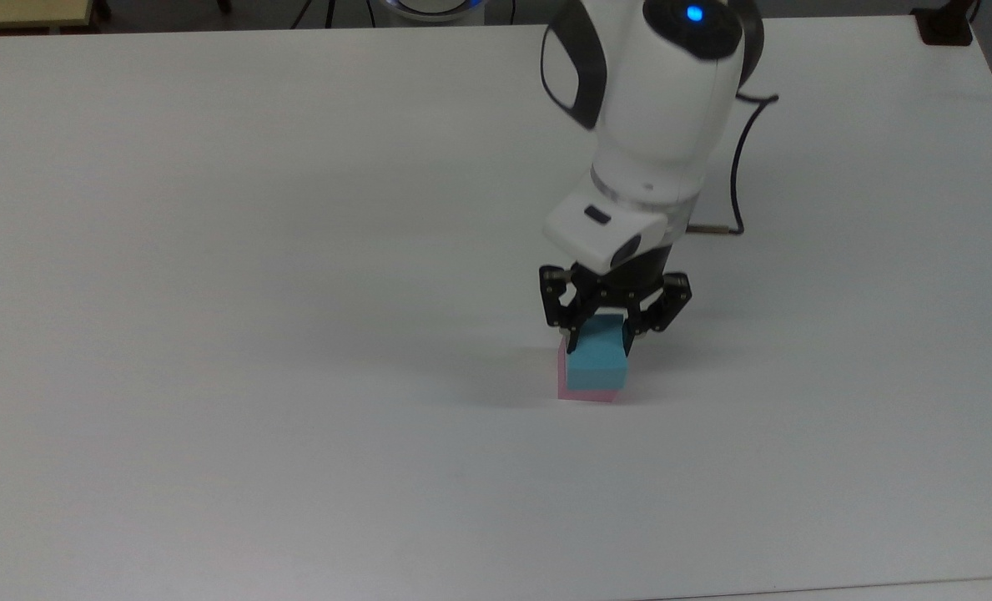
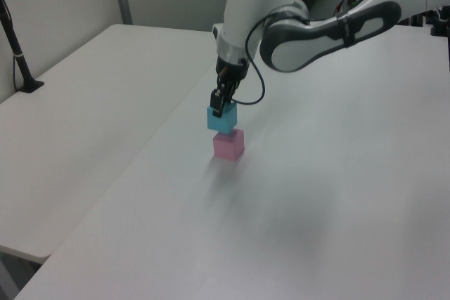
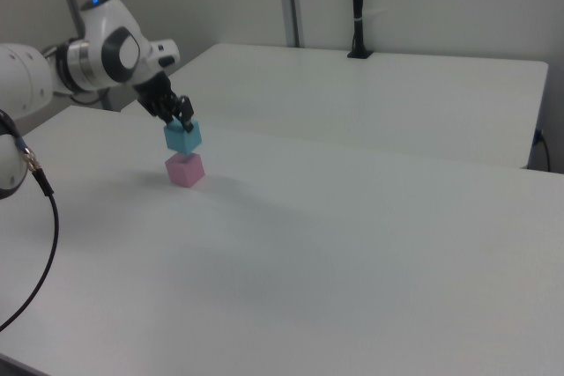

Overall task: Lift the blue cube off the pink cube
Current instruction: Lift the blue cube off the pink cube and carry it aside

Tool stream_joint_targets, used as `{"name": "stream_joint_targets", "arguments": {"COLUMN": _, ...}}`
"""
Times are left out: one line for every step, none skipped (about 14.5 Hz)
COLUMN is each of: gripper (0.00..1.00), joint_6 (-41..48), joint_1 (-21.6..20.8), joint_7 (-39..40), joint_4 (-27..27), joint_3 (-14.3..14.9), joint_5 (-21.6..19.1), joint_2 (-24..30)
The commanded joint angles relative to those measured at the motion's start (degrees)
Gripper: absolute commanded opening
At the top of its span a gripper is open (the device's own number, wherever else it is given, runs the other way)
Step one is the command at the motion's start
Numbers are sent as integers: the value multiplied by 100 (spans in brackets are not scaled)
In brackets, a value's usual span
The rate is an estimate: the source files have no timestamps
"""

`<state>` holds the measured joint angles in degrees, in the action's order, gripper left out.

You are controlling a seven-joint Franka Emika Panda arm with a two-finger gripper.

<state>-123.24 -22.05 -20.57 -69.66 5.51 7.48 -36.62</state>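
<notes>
One matte blue cube [image 2: 222, 120], claw-held [image 2: 220, 106], plain-faced.

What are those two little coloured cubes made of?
Hard to say for sure. The blue cube and the pink cube both have plain, matte faces with no shine, grain or markings. That suggests foam or painted wood, though dull plastic is possible.

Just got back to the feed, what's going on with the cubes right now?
The Panda arm's claw is shut on the blue cube, gripping it from above. In the left view and the right view the blue cube hangs just above the pink cube with a small gap between them, so it is off the stack. The pink cube sits on the white table. The blue cube is not yet set down.
</notes>
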Motion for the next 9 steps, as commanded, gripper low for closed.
{"name": "stream_joint_targets", "arguments": {"gripper": 28, "joint_6": 624, "joint_1": 25, "joint_7": 763, "joint_4": -1231, "joint_3": 55, "joint_5": -150, "joint_2": 1628}}
{"name": "stream_joint_targets", "arguments": {"gripper": 29, "joint_6": 773, "joint_1": 156, "joint_7": 1130, "joint_4": -1747, "joint_3": 38, "joint_5": -159, "joint_2": 2136}}
{"name": "stream_joint_targets", "arguments": {"gripper": 29, "joint_6": 888, "joint_1": 375, "joint_7": 1386, "joint_4": -2335, "joint_3": -84, "joint_5": -159, "joint_2": 2646}}
{"name": "stream_joint_targets", "arguments": {"gripper": 29, "joint_6": 924, "joint_1": 568, "joint_7": 1519, "joint_4": -2759, "joint_3": -207, "joint_5": -150, "joint_2": 2930}}
{"name": "stream_joint_targets", "arguments": {"gripper": 29, "joint_6": 924, "joint_1": 866, "joint_7": 1712, "joint_4": -3346, "joint_3": -383, "joint_5": -107, "joint_2": 3289}}
{"name": "stream_joint_targets", "arguments": {"gripper": 29, "joint_6": 924, "joint_1": 1060, "joint_7": 1836, "joint_4": -3665, "joint_3": -471, "joint_5": -80, "joint_2": 3467}}
{"name": "stream_joint_targets", "arguments": {"gripper": 29, "joint_6": 924, "joint_1": 1280, "joint_7": 2107, "joint_4": -4121, "joint_3": -542, "joint_5": -63, "joint_2": 3703}}
{"name": "stream_joint_targets", "arguments": {"gripper": 29, "joint_6": 933, "joint_1": 1430, "joint_7": 2371, "joint_4": -4456, "joint_3": -543, "joint_5": -62, "joint_2": 3880}}
{"name": "stream_joint_targets", "arguments": {"gripper": 29, "joint_6": 933, "joint_1": 1562, "joint_7": 2495, "joint_4": -4660, "joint_3": -543, "joint_5": -62, "joint_2": 3925}}
